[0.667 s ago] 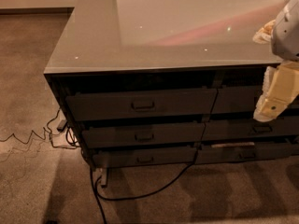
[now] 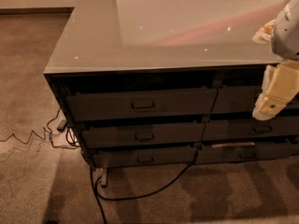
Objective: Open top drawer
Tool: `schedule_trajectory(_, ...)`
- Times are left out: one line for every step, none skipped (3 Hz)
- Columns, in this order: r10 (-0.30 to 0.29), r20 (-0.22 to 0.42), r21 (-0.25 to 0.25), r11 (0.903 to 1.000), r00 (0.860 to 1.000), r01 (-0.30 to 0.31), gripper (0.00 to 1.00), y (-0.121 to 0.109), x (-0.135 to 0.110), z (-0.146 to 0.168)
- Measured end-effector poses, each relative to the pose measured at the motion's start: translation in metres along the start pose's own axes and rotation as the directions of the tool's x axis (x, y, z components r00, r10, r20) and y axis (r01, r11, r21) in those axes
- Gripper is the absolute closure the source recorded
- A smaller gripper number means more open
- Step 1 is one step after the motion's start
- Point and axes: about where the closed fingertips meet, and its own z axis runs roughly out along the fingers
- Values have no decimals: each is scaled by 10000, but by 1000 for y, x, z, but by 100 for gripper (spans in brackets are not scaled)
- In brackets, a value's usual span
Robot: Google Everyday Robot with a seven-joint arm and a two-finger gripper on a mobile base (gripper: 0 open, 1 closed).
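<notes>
The top drawer [image 2: 140, 104] is a wide dark grey front with a small metal bar handle [image 2: 143, 105] at its centre, just under the left part of the table top. Its front sits in line with the drawers below and none of its inside shows. My gripper [image 2: 270, 101], cream-coloured, hangs down at the right edge of the view, in front of the top right drawer [image 2: 236, 99]. It is far to the right of the top drawer's handle and holds nothing.
A glossy grey table top [image 2: 93, 45] covers the cabinet. Two slimmer drawers [image 2: 144, 136] [image 2: 145, 158] lie below the top one, with more on the right. Black cables [image 2: 140, 192] trail across the carpet at the front and left [image 2: 28, 139].
</notes>
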Motion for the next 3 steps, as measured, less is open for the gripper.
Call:
schedule_trajectory(-132, 752, -787, 9967, 9971, 192, 0, -5, -6, 29)
schedule_trajectory(-628, 2147, -1560, 9829, 9747, 977, 0, -9, -27, 63)
schedule_trajectory(-1727, 2680, -1745, 9588, 9478, 2241, 0, -3, -57, 88)
